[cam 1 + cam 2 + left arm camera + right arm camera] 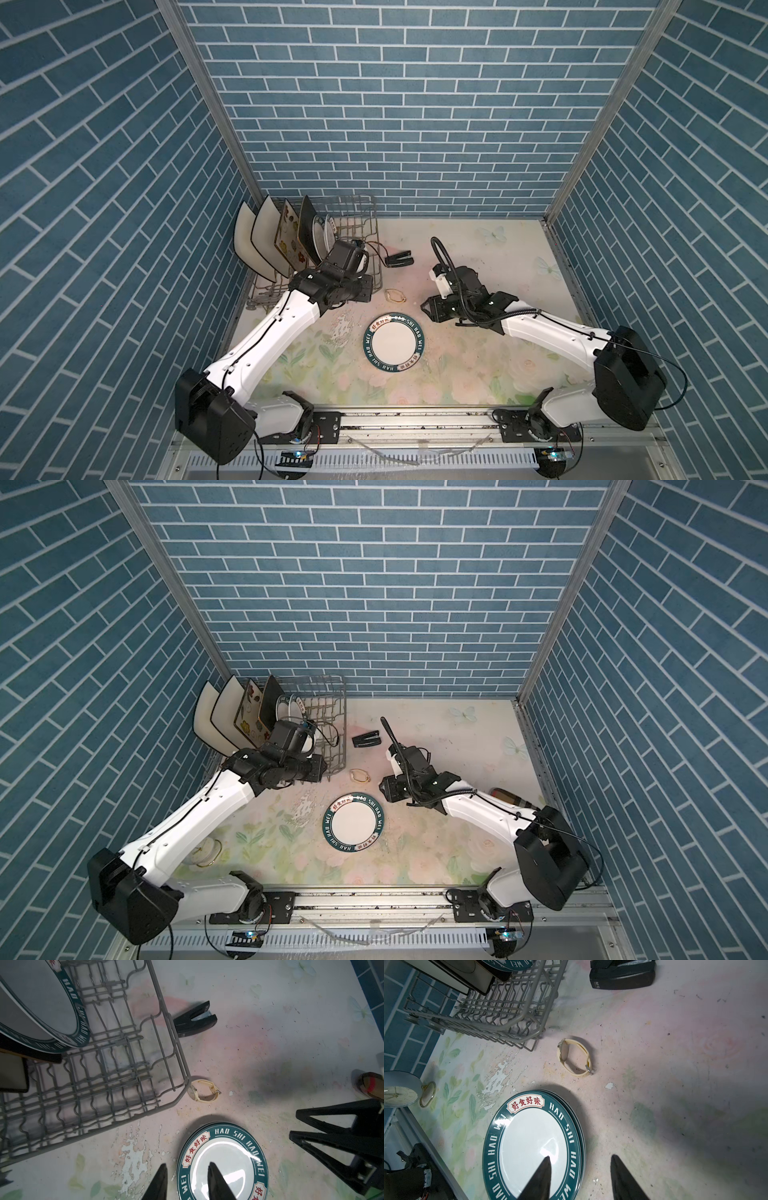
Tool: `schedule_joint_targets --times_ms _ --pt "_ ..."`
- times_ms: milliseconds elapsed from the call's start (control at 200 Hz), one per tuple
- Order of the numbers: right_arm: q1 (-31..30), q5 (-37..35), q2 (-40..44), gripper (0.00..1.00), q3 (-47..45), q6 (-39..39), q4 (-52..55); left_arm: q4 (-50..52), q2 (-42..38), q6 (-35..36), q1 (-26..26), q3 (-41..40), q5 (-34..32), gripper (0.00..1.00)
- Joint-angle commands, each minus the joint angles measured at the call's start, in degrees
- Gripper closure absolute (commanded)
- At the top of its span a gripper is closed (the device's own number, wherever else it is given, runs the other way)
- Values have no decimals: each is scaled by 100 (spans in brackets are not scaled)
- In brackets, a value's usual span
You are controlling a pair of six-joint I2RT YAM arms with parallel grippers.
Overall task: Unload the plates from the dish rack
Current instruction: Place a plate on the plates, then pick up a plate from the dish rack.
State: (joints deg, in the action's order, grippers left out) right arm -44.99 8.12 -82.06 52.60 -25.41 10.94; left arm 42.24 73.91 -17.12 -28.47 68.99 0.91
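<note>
Finds the dish rack [361, 216] at the far left corner of the tabletop [478, 365]. Counts six plates on edge in a row inside it: two cream square plates [264, 237] outermost on the left, then a flowered plate [289, 239], a black plate [307, 227] and two round teal-rimmed plates [328, 230]. Notes a stack of round plates [392, 343] lying flat at the tabletop's centre, well apart from the rack. Sees the left hand [187, 1164] clear of the tabletop, fingers [160, 1184] apart, nothing between them, one tip in line with the stack's rim in the wrist view. Sees the right hand [580, 1156] just right of the stack, clear of it, fingers [542, 1178] also apart and empty. Records a stapler [400, 260] just right of the rack and a wristwatch [395, 296] between rack and stack.
</note>
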Motion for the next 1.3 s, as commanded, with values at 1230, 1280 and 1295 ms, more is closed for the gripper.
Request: schedule_joint_targets --times_ms 1230,1280,1295 --pt "555 84 -379 53 536 45 394 -492 4138 1326 1940 4163 -1241 51" --pt "570 134 -472 53 597 49 412 -497 4212 1334 1973 4224 -1268 51" --pt "578 143 -503 53 626 57 417 -497 4231 1333 1976 4248 -1275 51"
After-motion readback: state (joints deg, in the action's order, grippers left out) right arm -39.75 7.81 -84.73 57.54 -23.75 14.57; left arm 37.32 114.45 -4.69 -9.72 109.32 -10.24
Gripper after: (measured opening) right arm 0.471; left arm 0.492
